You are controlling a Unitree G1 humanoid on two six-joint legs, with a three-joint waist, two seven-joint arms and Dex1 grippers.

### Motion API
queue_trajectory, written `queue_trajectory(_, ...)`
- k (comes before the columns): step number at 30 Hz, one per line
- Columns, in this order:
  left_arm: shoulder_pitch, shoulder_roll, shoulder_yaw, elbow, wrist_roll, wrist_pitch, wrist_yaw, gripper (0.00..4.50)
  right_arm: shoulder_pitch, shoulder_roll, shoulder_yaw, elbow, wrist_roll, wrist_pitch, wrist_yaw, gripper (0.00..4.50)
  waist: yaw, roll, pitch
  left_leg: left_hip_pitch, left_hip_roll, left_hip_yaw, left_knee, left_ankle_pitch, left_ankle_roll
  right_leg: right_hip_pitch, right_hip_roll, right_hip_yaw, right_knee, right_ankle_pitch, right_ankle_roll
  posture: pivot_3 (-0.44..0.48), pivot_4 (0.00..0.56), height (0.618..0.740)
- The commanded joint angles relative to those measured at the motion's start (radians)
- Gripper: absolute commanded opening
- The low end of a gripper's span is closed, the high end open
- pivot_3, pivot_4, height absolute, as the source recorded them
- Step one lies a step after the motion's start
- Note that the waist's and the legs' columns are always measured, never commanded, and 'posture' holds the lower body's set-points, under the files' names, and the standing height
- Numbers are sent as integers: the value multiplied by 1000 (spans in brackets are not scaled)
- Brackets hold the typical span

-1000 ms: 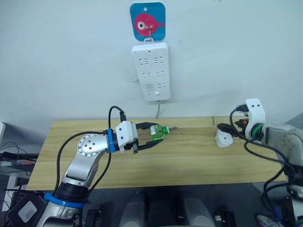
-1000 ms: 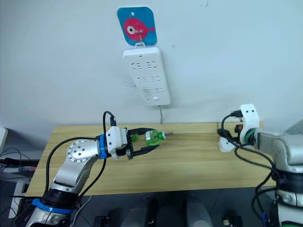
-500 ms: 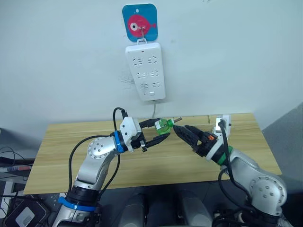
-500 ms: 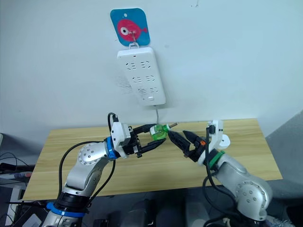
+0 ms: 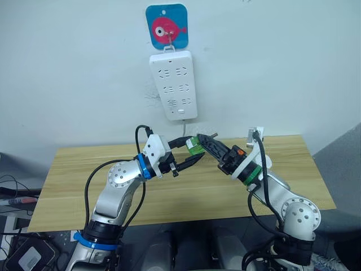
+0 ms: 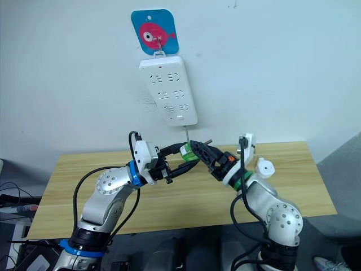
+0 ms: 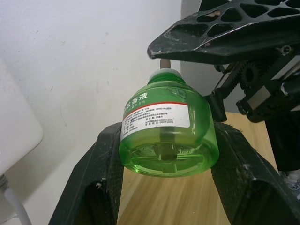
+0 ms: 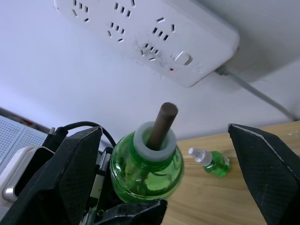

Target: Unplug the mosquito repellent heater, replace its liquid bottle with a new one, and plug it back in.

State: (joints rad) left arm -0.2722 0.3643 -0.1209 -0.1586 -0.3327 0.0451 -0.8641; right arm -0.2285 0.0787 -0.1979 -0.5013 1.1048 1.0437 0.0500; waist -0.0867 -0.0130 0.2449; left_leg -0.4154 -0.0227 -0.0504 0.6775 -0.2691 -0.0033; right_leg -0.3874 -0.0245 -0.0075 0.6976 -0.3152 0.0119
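The left gripper (image 7: 166, 159) is clamped on a green bottle (image 7: 166, 136) above the table (image 5: 169, 197); the right gripper (image 8: 154, 154) straddles its neck, fingers apart (wick upright between them). The mosquito repellent heater (image 6: 264, 167) sits at the table's 2 o'clock behind the right arm, a second small green bottle (image 8: 213, 162) lies beyond the left gripper, and the power strip (image 5: 174, 84) hangs on the wall at 12.

The two head cameras look forward and down from above the counter (image 5: 84, 186), facing the wall and its power strip (image 5: 174, 84); both take in nearly the same scene. Each wrist camera sits close behind its own hand, and both share the green bottle (image 7: 166, 136) held between them.
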Motion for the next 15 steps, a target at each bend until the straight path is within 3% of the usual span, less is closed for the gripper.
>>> queue_trajectory(1,-3,-11,-5,-36,-3,-12,10,2246,-10,-3,33,-13,43,-33,-4,3912,0,0,0,0,0,0,0,0,0,0,0,0,0,0,0,-129,230,740)
queue_trajectory(9,21,-9,-13,-52,8,-17,13,2246,-4,-42,56,0,81,-66,-9,1107,1,0,0,0,0,0,0,0,0,0,0,0,0,0,0,-125,227,740)
queue_trajectory(11,23,-9,-9,-51,4,-19,12,2246,-3,-50,61,3,93,-72,-12,863,1,0,0,0,0,0,0,0,0,0,0,0,0,0,0,-124,226,740)
queue_trajectory(15,21,-1,-6,-42,15,-26,15,3407,-2,-63,71,9,114,-79,-14,863,1,0,0,0,0,0,0,0,0,0,0,0,0,0,0,-121,224,740)
